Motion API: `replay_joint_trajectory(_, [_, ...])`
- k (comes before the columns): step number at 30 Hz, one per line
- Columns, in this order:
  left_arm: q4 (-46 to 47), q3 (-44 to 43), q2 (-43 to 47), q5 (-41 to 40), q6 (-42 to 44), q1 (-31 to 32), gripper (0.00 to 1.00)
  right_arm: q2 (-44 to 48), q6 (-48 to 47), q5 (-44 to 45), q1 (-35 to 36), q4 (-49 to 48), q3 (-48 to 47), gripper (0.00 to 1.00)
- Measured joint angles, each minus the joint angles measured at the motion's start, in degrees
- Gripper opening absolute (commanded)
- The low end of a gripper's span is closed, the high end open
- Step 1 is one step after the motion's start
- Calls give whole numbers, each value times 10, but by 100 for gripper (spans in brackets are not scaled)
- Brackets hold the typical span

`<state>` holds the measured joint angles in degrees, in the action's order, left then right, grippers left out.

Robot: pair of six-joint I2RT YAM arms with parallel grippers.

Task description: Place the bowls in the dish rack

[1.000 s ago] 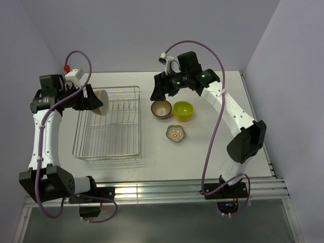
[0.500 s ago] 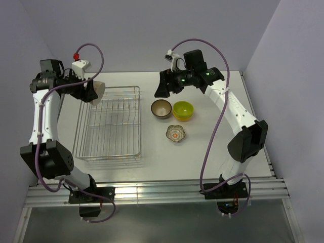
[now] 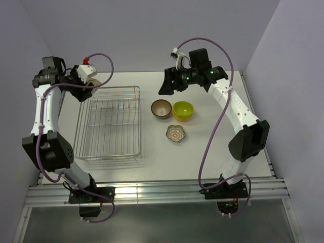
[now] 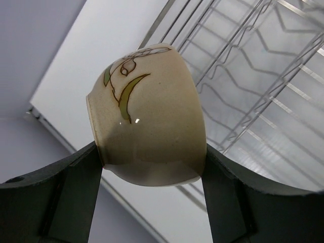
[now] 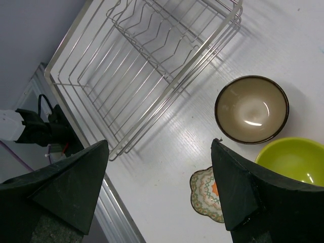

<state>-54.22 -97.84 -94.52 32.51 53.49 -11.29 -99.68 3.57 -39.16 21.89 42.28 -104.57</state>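
**Workspace status: one bowl gripped, four on the tabletop, rack unloaded**

At the far left corner of the tabletop (image 3: 212, 152), the left gripper (image 4: 151, 148) is clamped on the cream-white bowl (image 4: 152, 116), with one finger against each side of its wall. We see the bowl held clear of the surface and tipped, its rim turned to one side. The bowl carries a painted leaf motif in green and brown line.

The dish rack (image 3: 109, 124) lies just below and beside this bowl on the left half of the tabletop. Its long sides run from the far edge toward the near edge. Its left side lies close to the left edge of the tabletop, leaving a narrow strip there. No bowl sits among its bars.

Just right of the rack's far right corner we find the brown bowl (image 3: 161, 109), which is upright and has a pale inside. The lime-green bowl (image 3: 183, 110), stacked in a yellow-orange one, stands just beside it to the right; we cannot tell whether they touch. The scalloped patterned bowl (image 3: 175, 133) sits near both, toward the near edge and apart from them.

The right gripper (image 5: 159, 144) hangs above the far middle of the tabletop with its fingers spread wide and nothing between them. Green indicator lights show on its wrist. The right half of the tabletop, out to the right edge and the near right corner, is bare white surface.
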Motion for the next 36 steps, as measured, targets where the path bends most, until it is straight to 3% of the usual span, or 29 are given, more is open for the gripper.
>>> replay_joint_trajectory(13, [45,104,0,-54,222,14,0,-3,0,-7,-17,7,0,88])
replay_joint_trajectory(36, [118,116,-80,-89,315,61,0,-21,0,-10,-26,11,1,88])
